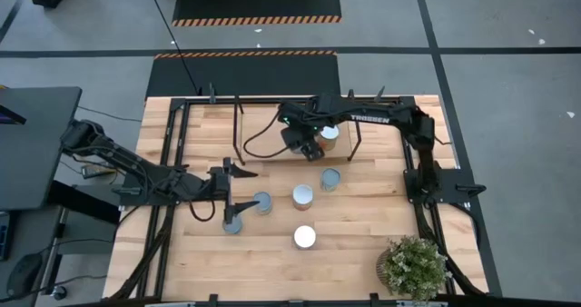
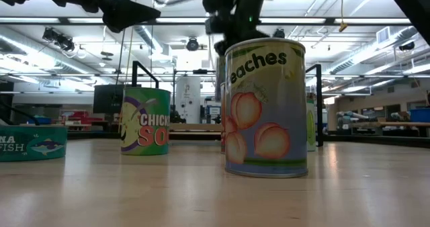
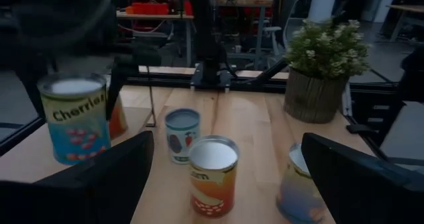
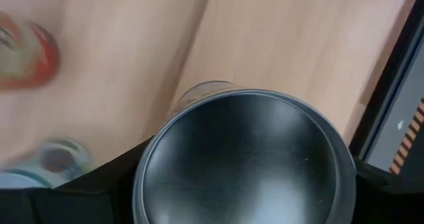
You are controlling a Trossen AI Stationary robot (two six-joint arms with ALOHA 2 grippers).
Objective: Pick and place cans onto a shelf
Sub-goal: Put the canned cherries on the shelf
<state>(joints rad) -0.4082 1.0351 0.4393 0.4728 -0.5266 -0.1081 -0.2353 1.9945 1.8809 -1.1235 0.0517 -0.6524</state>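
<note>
- Two arms are showing from above: the right gripper (image 1: 311,143), upper centre of the frame, is clasping a can (image 4: 242,159) between its fingers.
- It is hanging over the shelf (image 1: 263,125), beside a can (image 1: 329,134) already standing there.
- The step appears to be placing; next, the held can likely needs lowering upright onto bare board, then letting go.
- The held can is standing with its long axis vertical, silver top facing the wrist camera.
- The left gripper (image 1: 232,189), lower left of centre, is spread wide near table cans (image 1: 303,237), holding nothing.
</note>
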